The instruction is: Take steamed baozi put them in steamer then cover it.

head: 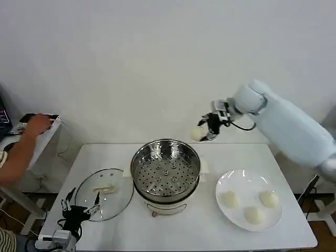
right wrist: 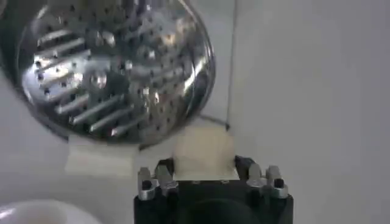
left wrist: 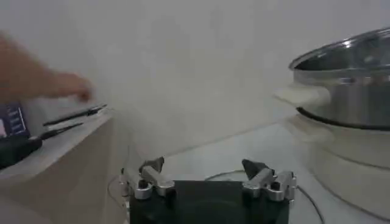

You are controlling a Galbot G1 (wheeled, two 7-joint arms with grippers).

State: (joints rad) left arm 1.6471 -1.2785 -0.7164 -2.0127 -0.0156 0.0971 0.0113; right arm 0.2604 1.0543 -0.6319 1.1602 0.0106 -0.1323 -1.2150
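Observation:
My right gripper [head: 206,131] hangs in the air behind and to the right of the steamer [head: 165,170], shut on one baozi [head: 198,133]. In the right wrist view that baozi [right wrist: 203,152] sits between the fingers, with the steamer's perforated tray [right wrist: 113,67] beyond it. Three more baozi [head: 254,214] lie on the white plate [head: 233,179] at the right. The steamer's tray holds nothing. The glass cover [head: 105,200] with its cream handle lies flat on the table left of the steamer. My left gripper [head: 81,206] hangs open in the air at the cover's near left edge.
A person's arm and hand [head: 32,128] reach over a side table [head: 44,137] at the far left, apart from the task's things. In the left wrist view the steamer's cream side handle [left wrist: 303,95] juts toward my left gripper [left wrist: 204,170].

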